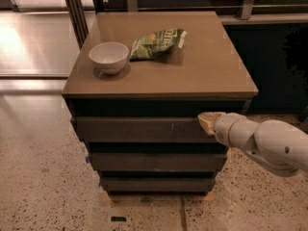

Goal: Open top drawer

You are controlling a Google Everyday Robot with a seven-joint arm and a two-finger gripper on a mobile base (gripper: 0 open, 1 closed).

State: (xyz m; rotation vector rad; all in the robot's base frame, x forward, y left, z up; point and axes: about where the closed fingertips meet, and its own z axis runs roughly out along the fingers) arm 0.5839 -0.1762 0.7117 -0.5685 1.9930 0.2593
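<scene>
The top drawer (139,129) is the widest of three dark brown handle-less fronts under the cabinet's tan top (202,71). It has small pale scratches right of centre. It stands out a little from the dark gap below the top. My gripper (208,121) comes in from the right on a white arm (274,146). Its tan tip is at the drawer front's upper right end, touching or nearly touching its top edge.
A white bowl (109,57) and a green snack bag (157,43) lie on the cabinet top. Two narrower drawer fronts (156,161) sit below the top one. Speckled floor (43,186) lies in front. A dark post (74,8) and a railing stand behind.
</scene>
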